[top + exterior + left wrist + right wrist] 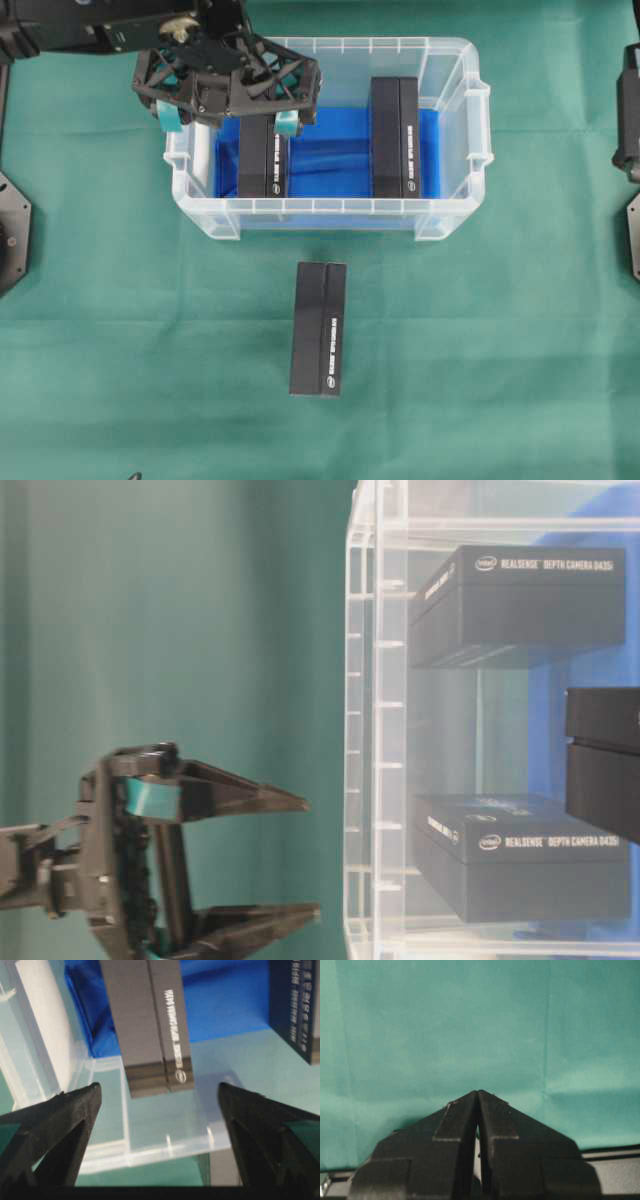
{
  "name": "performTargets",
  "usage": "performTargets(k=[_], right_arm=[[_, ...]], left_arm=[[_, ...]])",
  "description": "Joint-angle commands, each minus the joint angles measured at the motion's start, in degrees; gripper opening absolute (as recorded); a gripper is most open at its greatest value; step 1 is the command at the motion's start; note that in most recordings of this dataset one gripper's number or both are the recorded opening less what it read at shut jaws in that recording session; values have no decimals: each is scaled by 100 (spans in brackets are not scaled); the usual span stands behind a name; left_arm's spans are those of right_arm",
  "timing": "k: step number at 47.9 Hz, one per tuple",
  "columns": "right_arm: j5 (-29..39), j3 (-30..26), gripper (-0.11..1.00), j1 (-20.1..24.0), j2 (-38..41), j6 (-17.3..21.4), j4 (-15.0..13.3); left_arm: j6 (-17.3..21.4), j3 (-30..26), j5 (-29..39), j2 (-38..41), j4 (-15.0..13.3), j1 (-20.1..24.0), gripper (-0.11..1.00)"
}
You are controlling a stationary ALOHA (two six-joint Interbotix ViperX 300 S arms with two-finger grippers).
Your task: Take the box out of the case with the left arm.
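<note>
You've got a green cloth (110, 360) over the whole tabletop, w/ faint fold creases showing in the rt wrist view. Approx bottom-center in the overhead view, a black box (319, 328) lies flat on it, long side running top-to-bottom, w/ a seam down its middle & small white print along the rt half. It sits alone, bare cloth on all sides.

Bright, even light throughout; soft shadows, and both wrist views slightly blurred.

Pincer (312, 857) gapes above the case (362, 730) holding boxes (520, 605).
</note>
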Motion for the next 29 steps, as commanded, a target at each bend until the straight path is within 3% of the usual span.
performTargets(k=[1, 29], right_arm=[[-9, -79, 3, 0, 9, 0, 9], [-9, -88, 3, 0, 0, 0, 9]], left_arm=[[-9, 97, -237, -62, 18, -18, 98], [0, 615, -1037, 554, 62, -9, 98]])
